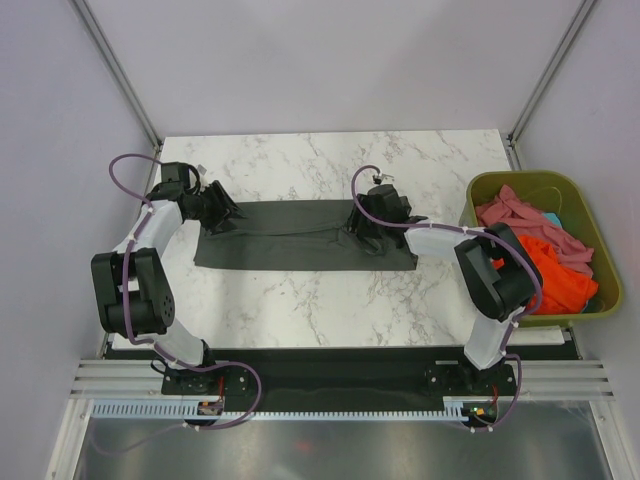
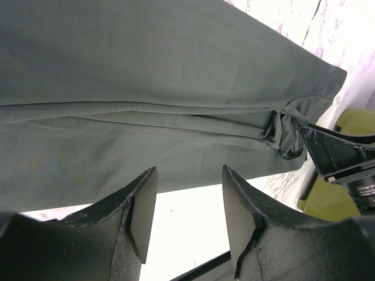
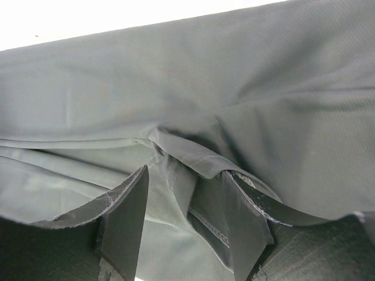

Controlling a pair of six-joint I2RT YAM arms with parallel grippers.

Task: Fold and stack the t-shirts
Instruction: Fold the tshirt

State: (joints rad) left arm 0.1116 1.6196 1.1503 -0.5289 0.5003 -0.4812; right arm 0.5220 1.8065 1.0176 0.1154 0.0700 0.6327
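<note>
Left end effector (image 2: 188,181) sat open and empty by the grey t-shirt (image 2: 146,76). Right end effector (image 3: 184,181) gaped too, cloth fold across one finger.

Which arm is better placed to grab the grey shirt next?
Right, probably: the right end effector straddles a hem of the dark grey t-shirt; the left end effector straddles mostly bare table.

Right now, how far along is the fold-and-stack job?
Done: the grey t-shirt lies on the table, folded into a long band. In hand: both arms' jaws stand open at its ends. Left: further folds, plus the pink shirt and orange shirt in the green bin; no stack shows.
</note>
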